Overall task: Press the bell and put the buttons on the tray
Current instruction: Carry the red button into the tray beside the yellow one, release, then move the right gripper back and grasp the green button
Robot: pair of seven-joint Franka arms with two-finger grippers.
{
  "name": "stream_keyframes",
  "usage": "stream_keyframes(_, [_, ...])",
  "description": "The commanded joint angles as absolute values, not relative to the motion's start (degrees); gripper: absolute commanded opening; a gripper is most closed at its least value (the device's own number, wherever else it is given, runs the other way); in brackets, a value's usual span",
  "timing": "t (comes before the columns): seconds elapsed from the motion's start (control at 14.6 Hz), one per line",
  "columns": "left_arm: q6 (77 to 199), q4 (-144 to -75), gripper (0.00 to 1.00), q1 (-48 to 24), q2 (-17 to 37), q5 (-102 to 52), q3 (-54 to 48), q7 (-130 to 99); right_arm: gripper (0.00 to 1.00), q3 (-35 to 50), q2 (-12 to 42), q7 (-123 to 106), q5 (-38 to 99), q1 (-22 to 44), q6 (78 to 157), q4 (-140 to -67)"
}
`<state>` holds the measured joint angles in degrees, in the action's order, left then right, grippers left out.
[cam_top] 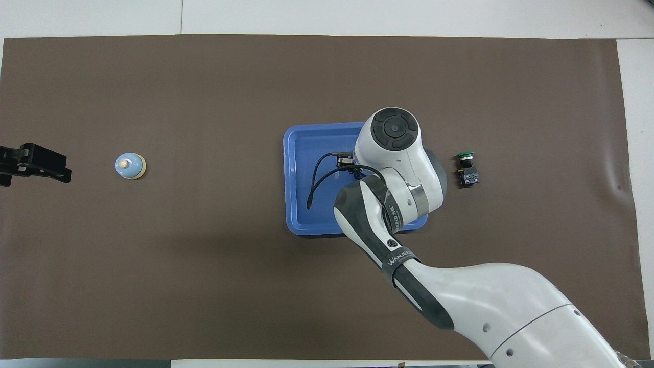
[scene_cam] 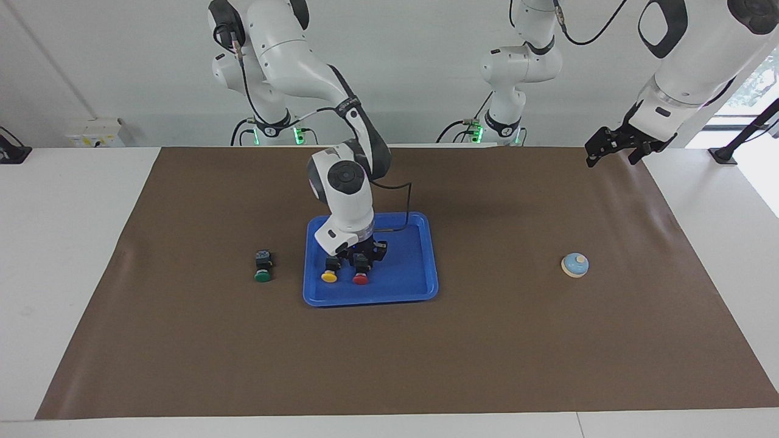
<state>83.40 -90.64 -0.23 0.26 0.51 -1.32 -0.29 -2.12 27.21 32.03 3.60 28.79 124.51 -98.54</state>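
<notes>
The blue tray (scene_cam: 414,267) lies mid-table and also shows in the overhead view (cam_top: 301,153). The yellow button (scene_cam: 329,272) and the red button (scene_cam: 361,275) lie in it side by side. My right gripper (scene_cam: 364,258) is down in the tray, right at the red button's black body. In the overhead view the right arm hides both buttons. The green button (scene_cam: 263,267) lies on the mat beside the tray, toward the right arm's end (cam_top: 467,168). The bell (scene_cam: 575,265) stands toward the left arm's end (cam_top: 130,166). My left gripper (scene_cam: 610,151) waits raised over the mat's edge (cam_top: 36,164).
A brown mat (scene_cam: 487,353) covers the table. A black cable (cam_top: 317,184) from the right arm loops over the tray.
</notes>
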Motion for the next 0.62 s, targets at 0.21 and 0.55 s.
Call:
stream_keyframes(0.21, [84.6, -92.6, 1.0, 0.0, -1.3, -0.4, -1.2, -0.9, 1.0, -2.3, 16.0, 20.7, 3.3, 19.5, 112.4, -100.1])
stream_keyframes(0.55, [84.6, -92.6, 1.0, 0.0, -1.3, -0.4, -1.2, -0.9, 1.0, -2.3, 12.9, 9.1, 1.9, 11.4, 116.5, -108.6])
